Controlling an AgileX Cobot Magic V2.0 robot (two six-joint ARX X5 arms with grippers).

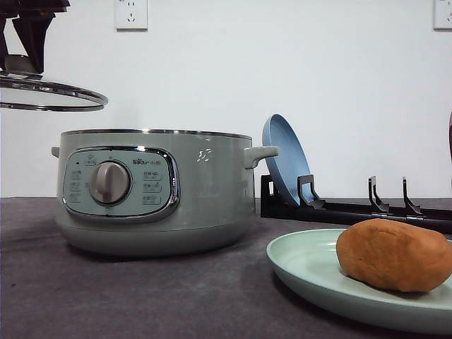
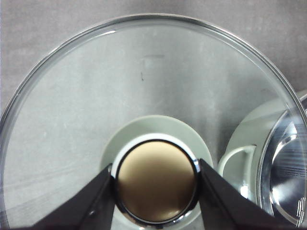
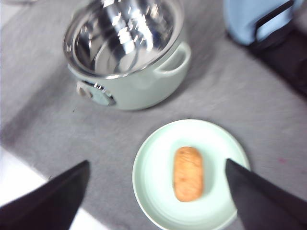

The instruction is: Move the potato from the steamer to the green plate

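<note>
The orange-brown potato (image 1: 394,255) (image 3: 188,173) lies on the pale green plate (image 1: 304,265) (image 3: 153,182) at the front right of the table. Left of it stands the sage-green steamer (image 1: 155,191) (image 3: 129,91), uncovered, its shiny inner pot bare. My left gripper (image 2: 157,181) is shut on the knob (image 2: 157,179) of the glass lid (image 1: 53,95) (image 2: 96,96), holding it in the air up and to the left of the steamer. High above the plate my right gripper (image 3: 158,191) is open, with nothing between its fingers (image 3: 259,196).
A blue plate (image 1: 286,159) (image 3: 249,19) stands upright in a black dish rack (image 1: 353,208) behind the green plate, right of the steamer. The grey table top (image 1: 141,296) has free room in front of the steamer. A white wall is behind.
</note>
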